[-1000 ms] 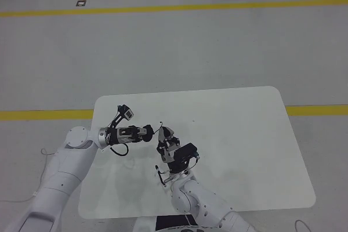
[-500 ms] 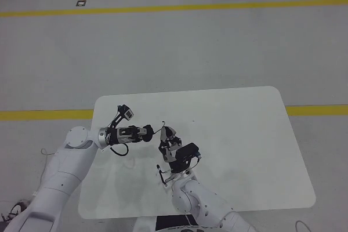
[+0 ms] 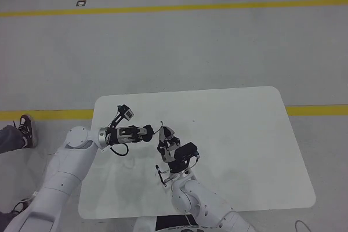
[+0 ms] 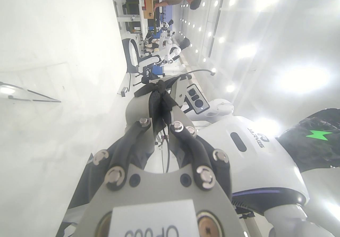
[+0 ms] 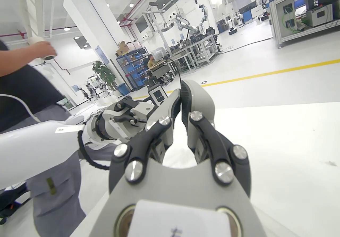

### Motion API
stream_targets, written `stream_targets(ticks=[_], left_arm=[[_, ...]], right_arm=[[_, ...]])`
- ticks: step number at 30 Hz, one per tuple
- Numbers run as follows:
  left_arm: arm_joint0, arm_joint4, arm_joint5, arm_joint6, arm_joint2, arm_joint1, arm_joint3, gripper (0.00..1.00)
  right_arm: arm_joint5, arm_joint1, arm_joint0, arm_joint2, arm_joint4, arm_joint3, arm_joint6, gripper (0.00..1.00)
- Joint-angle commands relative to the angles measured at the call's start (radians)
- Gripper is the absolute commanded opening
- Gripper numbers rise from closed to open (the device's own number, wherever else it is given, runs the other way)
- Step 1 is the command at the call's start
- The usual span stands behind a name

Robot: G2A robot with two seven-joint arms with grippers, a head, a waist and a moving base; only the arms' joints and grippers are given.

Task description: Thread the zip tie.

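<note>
The thin black zip tie [image 5: 179, 74] is up off the white table [image 3: 243, 127], near its middle on the robot's left half, caught between two grippers that meet tip to tip. The right gripper [image 5: 181, 105] has its jaws squeezed together on it, and the strand curls up and away from the fingertips. The left gripper [image 4: 159, 94] comes in from the side, level with the tabletop, just beside the right one. Its jaws are pressed together too, with a thin black line running back between them that looks like the same tie.
</note>
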Motion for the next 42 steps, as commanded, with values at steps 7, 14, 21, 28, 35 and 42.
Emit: stream_targets(ticks=[7, 14, 21, 28, 35, 42], left_arm=[[0.0, 0.0, 0.0, 0.0, 0.0, 0.0, 0.0, 0.0], [0.0, 0.0, 0.0, 0.0, 0.0, 0.0, 0.0, 0.0], [0.0, 0.0, 0.0, 0.0, 0.0, 0.0, 0.0, 0.0], [0.0, 0.0, 0.0, 0.0, 0.0, 0.0, 0.0, 0.0], [0.0, 0.0, 0.0, 0.0, 0.0, 0.0, 0.0, 0.0], [0.0, 0.0, 0.0, 0.0, 0.0, 0.0, 0.0, 0.0]], right_arm=[[-0.013, 0.0, 0.005, -0.007, -0.005, 0.009, 0.004, 0.0], [-0.019, 0.002, 0.005, -0.01, -0.007, 0.01, 0.005, 0.0], [-0.027, 0.004, 0.007, -0.015, -0.007, 0.01, 0.008, 0.0], [-0.028, 0.004, 0.009, -0.018, -0.005, 0.008, -0.002, 0.0], [-0.028, 0.002, 0.018, -0.027, 0.003, 0.022, 0.017, 0.0], [-0.026, 0.001, 0.023, -0.033, 0.01, 0.028, 0.018, 0.0]])
